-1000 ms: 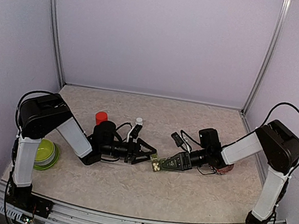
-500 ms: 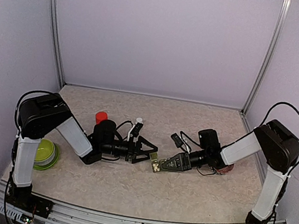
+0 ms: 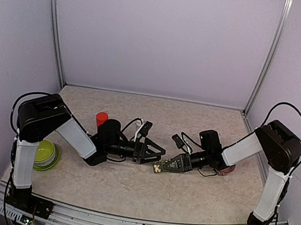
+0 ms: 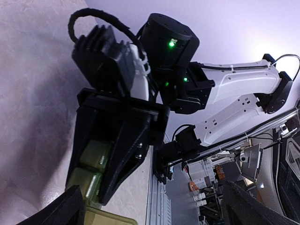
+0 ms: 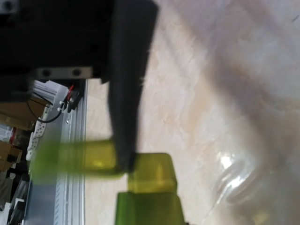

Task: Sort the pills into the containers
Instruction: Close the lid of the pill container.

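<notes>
- Seemingly the step in hand was work on a lid. The left pincer (image 3: pixel 159 155), fingers spread wide, faced the free end of the containers (image 3: pixel 160 166), close but not touching.
- The right pincer (image 3: pixel 173 164) was clamped on the containers' other end. It held them near the middle of the surface (image 3: pixel 183 199), between the two arms.
- To do this well, the right arm would need to hold steady. The left would need to come in slowly along the containers' line, catching one lid edge only and not pushing them out of the grip.
- Their long axis ran left to right in the top view, slightly slanted. The free end pointed at the left pincer and a little toward the near edge.
- Whether they touched the surface could not be told.
</notes>
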You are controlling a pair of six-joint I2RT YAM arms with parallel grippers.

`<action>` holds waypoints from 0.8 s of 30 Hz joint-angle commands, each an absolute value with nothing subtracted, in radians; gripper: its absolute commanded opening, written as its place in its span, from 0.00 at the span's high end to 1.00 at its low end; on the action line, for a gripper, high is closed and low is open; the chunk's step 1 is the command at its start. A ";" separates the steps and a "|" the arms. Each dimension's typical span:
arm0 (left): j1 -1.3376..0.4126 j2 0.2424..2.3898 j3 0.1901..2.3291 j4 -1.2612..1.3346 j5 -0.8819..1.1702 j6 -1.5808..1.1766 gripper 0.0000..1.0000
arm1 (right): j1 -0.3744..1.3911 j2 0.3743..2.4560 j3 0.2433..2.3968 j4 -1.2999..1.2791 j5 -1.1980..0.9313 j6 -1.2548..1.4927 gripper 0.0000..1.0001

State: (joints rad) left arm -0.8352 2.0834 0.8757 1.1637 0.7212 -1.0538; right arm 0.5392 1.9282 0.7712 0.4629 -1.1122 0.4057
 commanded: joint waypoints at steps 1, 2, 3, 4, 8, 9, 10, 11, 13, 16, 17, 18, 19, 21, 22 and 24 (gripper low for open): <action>-0.853 2.020 0.855 1.184 0.730 -1.001 0.01 | 0.525 1.947 0.776 0.460 -1.085 0.405 0.81; -0.855 2.013 0.850 1.183 0.726 -0.997 0.01 | 0.524 1.949 0.776 0.460 -1.086 0.406 0.81; -0.857 2.007 0.846 1.181 0.724 -0.992 0.01 | 0.522 1.950 0.777 0.461 -1.086 0.408 0.81; -0.860 2.002 0.843 1.178 0.721 -0.989 0.01 | 0.522 1.951 0.776 0.461 -1.085 0.408 0.81; -0.880 1.996 0.849 1.149 0.716 -0.970 0.01 | 0.517 1.953 0.772 0.472 -1.085 0.415 0.82; -0.886 1.997 0.851 1.141 0.714 -0.966 0.01 | 0.516 1.954 0.771 0.474 -1.086 0.416 0.82; -0.892 2.000 0.853 1.133 0.713 -0.963 0.01 | 0.515 1.952 0.770 0.475 -1.086 0.417 0.81; -0.897 2.005 0.853 1.131 0.712 -0.962 0.01 | 0.514 1.950 0.770 0.475 -1.087 0.417 0.82; -0.905 2.016 0.847 1.141 0.708 -0.970 0.01 | 0.510 1.947 0.767 0.478 -1.086 0.419 0.82; -0.912 2.029 0.831 1.177 0.706 -0.988 0.01 | 0.505 1.945 0.764 0.488 -1.085 0.426 0.82; -0.914 2.033 0.824 1.189 0.705 -0.993 0.01 | 0.503 1.946 0.761 0.497 -1.088 0.432 0.82; -0.915 2.035 0.818 1.201 0.704 -0.998 0.01 | 0.503 1.946 0.758 0.505 -1.091 0.438 0.82; -0.917 2.039 0.814 1.210 0.704 -1.002 0.01 | 0.500 1.945 0.757 0.512 -1.094 0.443 0.82; -0.923 2.048 0.812 1.216 0.704 -1.006 0.01 | 0.497 1.944 0.753 0.528 -1.101 0.452 0.82; -0.926 2.053 0.813 1.214 0.704 -1.006 0.01 | 0.496 1.943 0.750 0.539 -1.105 0.452 0.82; -0.931 2.063 0.814 1.215 0.701 -1.009 0.01 | 0.493 1.942 0.742 0.566 -1.117 0.492 0.82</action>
State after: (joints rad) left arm -0.9165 2.0338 0.8219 1.1744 0.7097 -1.0019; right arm 0.5079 1.9373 0.7620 0.4965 -1.0916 0.4423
